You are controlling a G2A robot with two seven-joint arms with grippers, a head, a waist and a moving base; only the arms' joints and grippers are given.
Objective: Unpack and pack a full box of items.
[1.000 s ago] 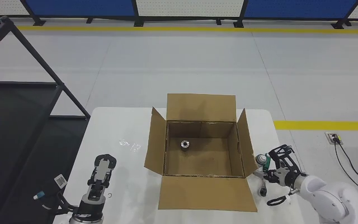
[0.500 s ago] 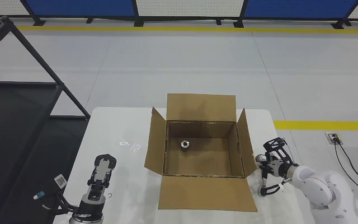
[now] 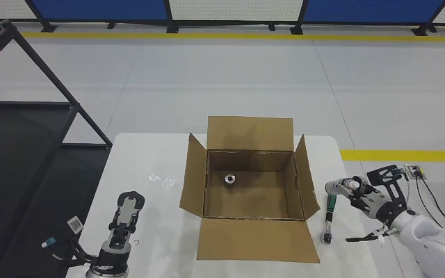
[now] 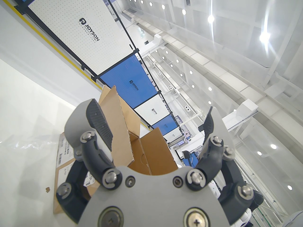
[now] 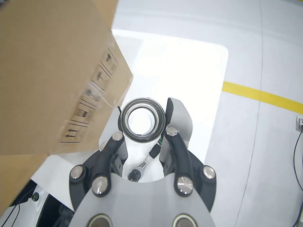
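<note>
Wrench (image 3: 328, 219) beside box (image 3: 250, 132), handle toward far edge, spray can (image 5: 142, 135) in right gripper (image 5: 144, 114)

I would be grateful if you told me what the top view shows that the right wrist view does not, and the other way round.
Top view's own: the inside of the open brown cardboard box, with a small round metal part on its floor, and the left hand at the white table on the box's left side. Right wrist view's own: the right hand is shut on a spray can, seen end-on. Shared: the box's outer wall, the table, and the green-handled ratchet wrench lying on the table beside the box.
</note>
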